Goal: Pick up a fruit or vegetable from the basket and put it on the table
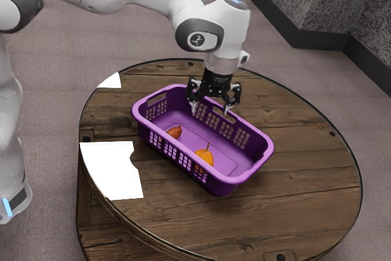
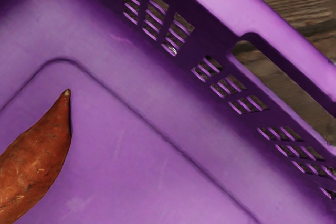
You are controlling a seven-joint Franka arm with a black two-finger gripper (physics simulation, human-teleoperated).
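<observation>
Got black two-finger gripper near far long side of purple plastic basket, fingers apart. In basket, on floor: tapered reddish-orange sweet potato toward exterior view's left; rounded yellow-orange, stemmed fruit nearer, farther right. Basket upright on round brown wooden table.

Floor: greyish-mauve, fine-textured, carpet-like surface, around the table. Walls: rough, mottled grey faces, meeting at a corner in the exterior view's upper right; flat black skirting board along the base. Furniture: round, brown, wood-planked table, weathered grain, thin dark rim, small dark round studs near the edge; wooden lower tier beneath. On the tabletop: two flat, bright-white, irregular patches, one larger, one smaller, material unclear. Light: muted, even across the floor.
</observation>
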